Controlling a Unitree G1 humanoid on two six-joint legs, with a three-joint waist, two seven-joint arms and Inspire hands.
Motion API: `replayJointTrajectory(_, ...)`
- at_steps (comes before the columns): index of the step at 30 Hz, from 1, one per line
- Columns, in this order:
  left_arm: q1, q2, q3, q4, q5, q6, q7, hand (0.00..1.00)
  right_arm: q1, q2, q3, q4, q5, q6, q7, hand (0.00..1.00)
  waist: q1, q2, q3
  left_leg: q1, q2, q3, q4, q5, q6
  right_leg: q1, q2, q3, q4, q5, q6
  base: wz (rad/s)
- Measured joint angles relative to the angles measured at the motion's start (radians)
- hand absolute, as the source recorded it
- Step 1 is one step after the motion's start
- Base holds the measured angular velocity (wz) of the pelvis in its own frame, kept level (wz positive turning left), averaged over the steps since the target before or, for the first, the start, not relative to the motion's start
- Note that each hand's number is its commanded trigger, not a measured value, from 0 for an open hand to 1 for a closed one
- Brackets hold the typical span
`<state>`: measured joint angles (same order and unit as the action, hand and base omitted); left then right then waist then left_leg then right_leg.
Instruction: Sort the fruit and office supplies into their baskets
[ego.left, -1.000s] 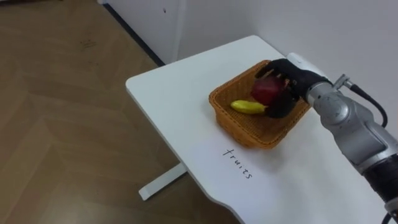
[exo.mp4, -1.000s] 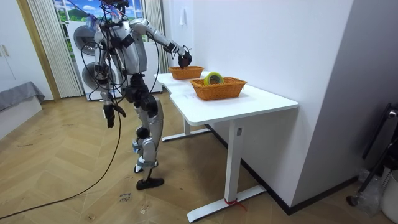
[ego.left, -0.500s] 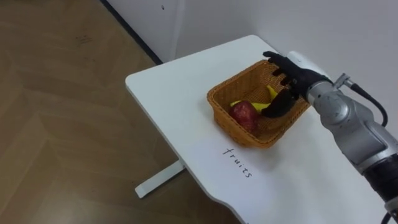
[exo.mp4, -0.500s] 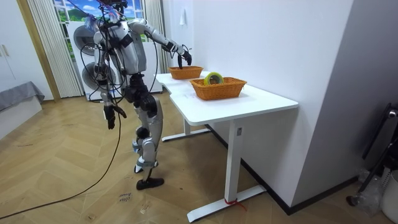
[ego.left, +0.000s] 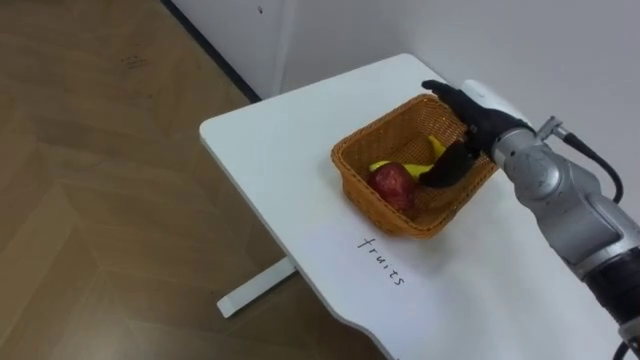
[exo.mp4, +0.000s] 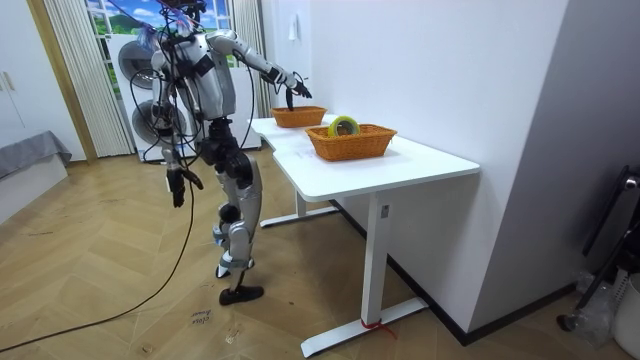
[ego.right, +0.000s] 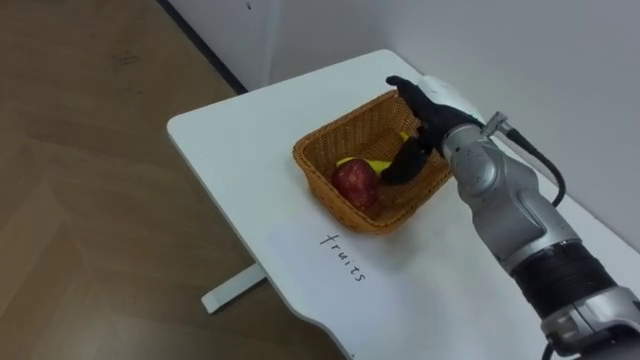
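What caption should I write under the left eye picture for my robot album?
Robot's open right hand over a wicker basket holding a red apple and a banana.

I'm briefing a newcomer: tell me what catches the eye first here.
A wicker basket on the white table holds a red apple and a banana. The robot's right hand hangs open over the basket's right side, holding nothing. In the room view a second basket with a tape roll stands nearby.
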<state>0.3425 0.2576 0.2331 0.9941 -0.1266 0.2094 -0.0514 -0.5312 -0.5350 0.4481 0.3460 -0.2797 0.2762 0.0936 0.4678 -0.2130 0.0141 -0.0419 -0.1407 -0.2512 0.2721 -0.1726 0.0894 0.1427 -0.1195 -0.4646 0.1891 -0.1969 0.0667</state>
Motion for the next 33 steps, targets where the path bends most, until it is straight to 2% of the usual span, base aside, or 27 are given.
replayJointTrajectory(6,0.0,-0.001,0.004,-0.006,-0.001,0.002,0.0,0.0,-0.01,-0.005,-0.001,0.0,0.0,0.0,-0.009,0.0,-0.011,-0.002,-0.0011,-0.001,0.001,0.003,-0.001,0.0,0.0,-0.002,0.0,0.005,0.0,0.0,0.0,0.0)
replayJointTrajectory(11,-0.002,-0.006,0.018,-0.008,-0.04,-0.004,0.006,0.0,-0.03,-0.009,-0.023,-0.049,0.002,-0.002,-0.009,0.0,-0.044,-0.001,-0.0009,0.001,0.007,0.03,-0.003,-0.001,0.001,-0.006,0.002,0.044,-0.001,0.0,0.0,-0.12)
replayJointTrajectory(15,0.0,-0.012,0.02,-0.033,-0.039,-0.008,0.033,0.0,-0.024,-0.01,-0.114,-0.088,0.023,-0.006,-0.015,0.0,-0.1,0.003,-0.0012,-0.002,0.008,0.043,0.002,-0.001,0.004,-0.012,0.001,0.055,-0.001,0.0,0.0,-0.07)
replayJointTrajectory(18,-0.003,-0.02,0.019,-0.031,-0.041,-0.013,0.048,0.0,0.011,-0.012,-0.209,-0.163,0.052,-0.014,-0.032,0.0,-0.14,0.024,-0.0056,0.0,0.008,0.057,0.003,-0.002,0.007,-0.015,-0.001,0.061,-0.001,0.001,0.0,-0.17)
replayJointTrajectory(19,-0.004,-0.019,0.019,-0.029,-0.042,-0.013,0.06,0.0,0.011,-0.015,-0.228,-0.175,0.075,-0.02,-0.043,0.0,-0.169,0.032,-0.0102,0.002,0.008,0.063,0.003,-0.003,0.008,-0.017,-0.001,0.075,-0.001,0.001,0.001,-0.15)
replayJointTrajectory(23,-0.012,-0.019,0.02,-0.031,-0.107,-0.028,0.069,0.0,0.012,-0.018,-0.306,-0.204,0.125,-0.037,-0.071,0.0,-0.233,0.056,-0.0162,0.035,0.018,0.105,-0.017,-0.001,0.011,-0.008,0.0,0.113,0.001,0.002,0.001,-0.31)
replayJointTrajectory(26,-0.022,-0.018,0.02,-0.032,-0.126,-0.035,0.07,0.0,0.012,-0.019,-0.343,-0.206,0.13,-0.037,-0.086,0.0,-0.285,0.061,-0.0171,0.048,0.023,0.119,-0.025,-0.001,0.011,-0.003,0.002,0.134,0.007,0.002,0.001,-0.19)
replayJointTrajectory(28,-0.03,-0.02,0.02,-0.033,-0.167,-0.044,0.068,0.0,0.013,-0.023,-0.397,-0.215,0.131,-0.036,-0.096,0.0,-0.309,0.066,-0.0202,0.054,0.033,0.15,-0.036,-0.002,0.011,-0.021,0.006,0.164,0.017,0.003,0.0,-0.4)
replayJointTrajectory(31,-0.054,-0.02,0.017,-0.033,-0.177,-0.046,0.068,0.0,0.045,-0.033,-0.464,-0.255,0.144,-0.037,-0.133,0.0,-0.353,0.071,-0.0193,0.052,0.043,0.171,-0.036,-0.006,0.011,-0.022,0.011,0.16,0.016,0.013,-0.007,-0.28)
replayJointTrajectory(33,-0.063,-0.022,0.016,-0.033,-0.176,-0.046,0.069,0.0,0.079,-0.033,-0.498,-0.29,0.146,-0.037,-0.16,0.0,-0.367,0.076,-0.0211,0.057,0.047,0.188,-0.036,-0.009,0.012,-0.025,0.011,0.164,0.016,0.013,-0.007,-0.25)
